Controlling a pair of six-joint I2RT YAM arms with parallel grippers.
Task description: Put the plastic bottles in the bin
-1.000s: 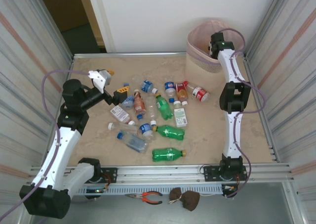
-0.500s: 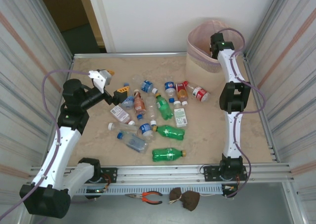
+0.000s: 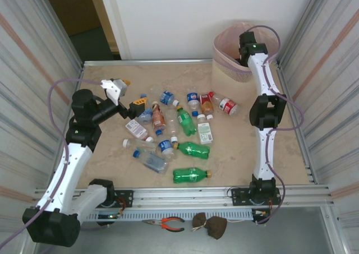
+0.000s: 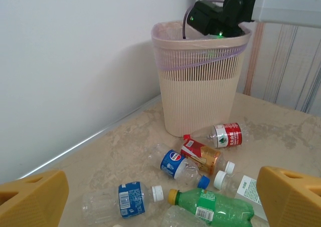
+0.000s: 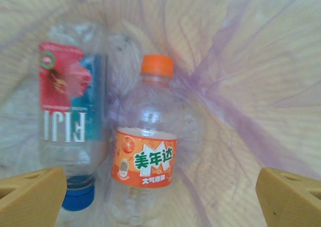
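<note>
- Two plastic bottles lie inside the pale pink, slatted plastic bin (image 3: 227, 63), on its purple liner (image 5: 235, 111): a clear Fiji bottle (image 5: 70, 122) with a blue cap, and a clear orange-capped bottle (image 5: 150, 157).
- The right gripper (image 5: 160, 202) reaches down into the bin, jaws wide apart and empty.
- More than a dozen clear, green and amber loose bottles (image 3: 179, 130) lie on the beige marbled table (image 3: 280, 153), left of and nearer than the bin. Most of the task looks undone.
- The left gripper (image 4: 160, 202), far left of the bin, faces that pile, jaws apart and empty.
- Many of these touch or overlap, which may hamper single picks, and the right arm (image 3: 263, 111) crowds the bin's rim.
- Red-handled pliers (image 3: 168, 224) and a dark brown lump (image 3: 210, 225) lie beyond the table's near edge, well apart from the bin.
</note>
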